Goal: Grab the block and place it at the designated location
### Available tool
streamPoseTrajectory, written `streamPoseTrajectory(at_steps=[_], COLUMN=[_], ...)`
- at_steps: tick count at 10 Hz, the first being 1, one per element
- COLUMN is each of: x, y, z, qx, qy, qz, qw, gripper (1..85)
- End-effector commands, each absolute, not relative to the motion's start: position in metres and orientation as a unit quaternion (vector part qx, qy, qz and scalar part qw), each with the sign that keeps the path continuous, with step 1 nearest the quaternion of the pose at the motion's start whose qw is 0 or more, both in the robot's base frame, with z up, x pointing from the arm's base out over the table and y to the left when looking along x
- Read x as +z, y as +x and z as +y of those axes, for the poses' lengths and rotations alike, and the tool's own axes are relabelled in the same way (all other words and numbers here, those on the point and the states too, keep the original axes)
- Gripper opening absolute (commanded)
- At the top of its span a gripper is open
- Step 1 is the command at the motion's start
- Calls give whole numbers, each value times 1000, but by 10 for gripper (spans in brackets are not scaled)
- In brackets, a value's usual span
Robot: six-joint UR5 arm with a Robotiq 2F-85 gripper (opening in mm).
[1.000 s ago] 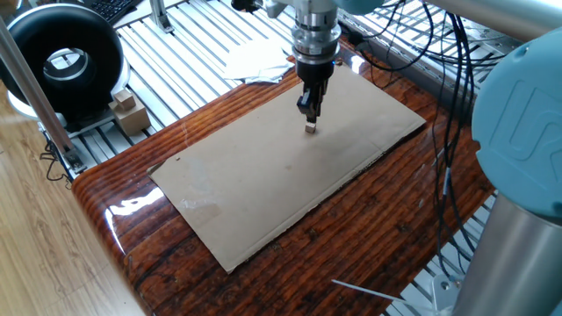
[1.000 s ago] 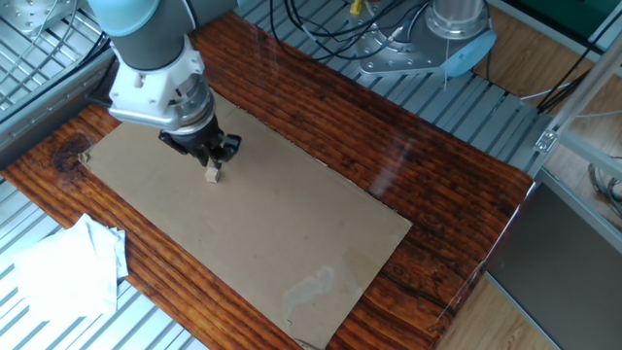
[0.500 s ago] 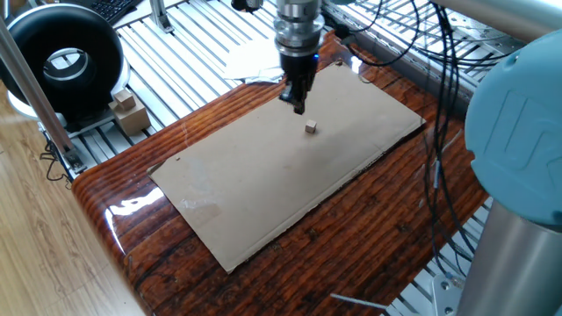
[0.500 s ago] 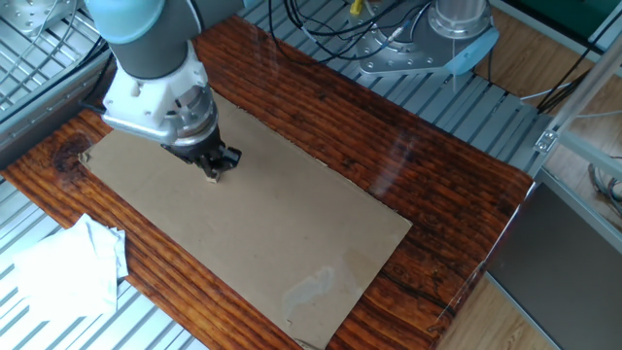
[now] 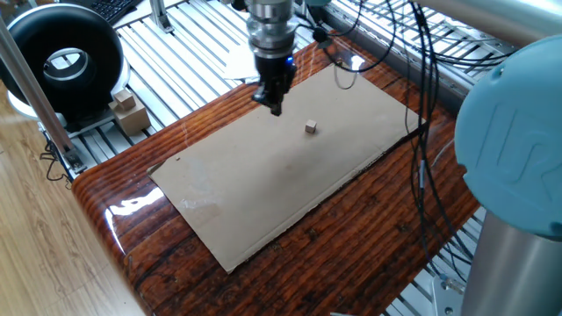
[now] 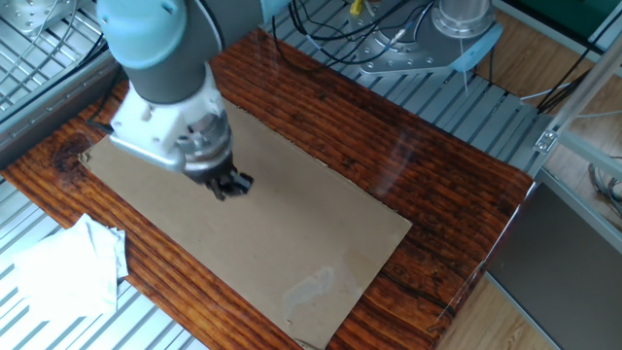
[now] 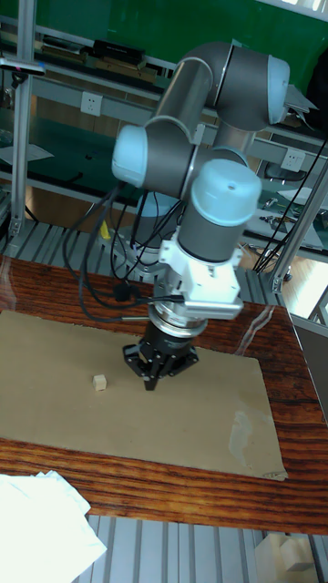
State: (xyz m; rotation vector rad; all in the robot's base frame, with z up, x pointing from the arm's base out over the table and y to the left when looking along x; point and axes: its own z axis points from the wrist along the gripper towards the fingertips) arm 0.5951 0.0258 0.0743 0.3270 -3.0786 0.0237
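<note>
Glossy dark wooden tabletop (image 5: 369, 219) on ribbed metal frame (image 5: 189, 53); light wood floor (image 5: 44, 263) lower left; green wall (image 7: 109, 23) behind.

Grey arm (image 7: 205, 82), pale-blue joint caps, seemingly black tool (image 7: 151, 369).

- The block (image 5: 311, 128) is just a tiny light-tan wooden cube, sitting flat on the cardboard sheet (image 5: 263, 184) with nothing touching it.
- In the tall fixed view the block (image 7: 100, 383) is lying on the left part of the sheet (image 7: 55, 383), about midway between its near and far edges.
- A small dark dot is showing near one corner of the sheet, but I can't tell where the designated location is.
</note>
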Motion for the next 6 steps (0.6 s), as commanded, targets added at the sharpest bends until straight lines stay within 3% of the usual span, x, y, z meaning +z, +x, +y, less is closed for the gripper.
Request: streamPoseTrajectory(at_steps=[1,6], x=[71,63], y=[608,614], z=[61,82], qx=[3,-1], qy=[75,46], qz=[-997,-999], qw=[5,-12], gripper=[10,10])
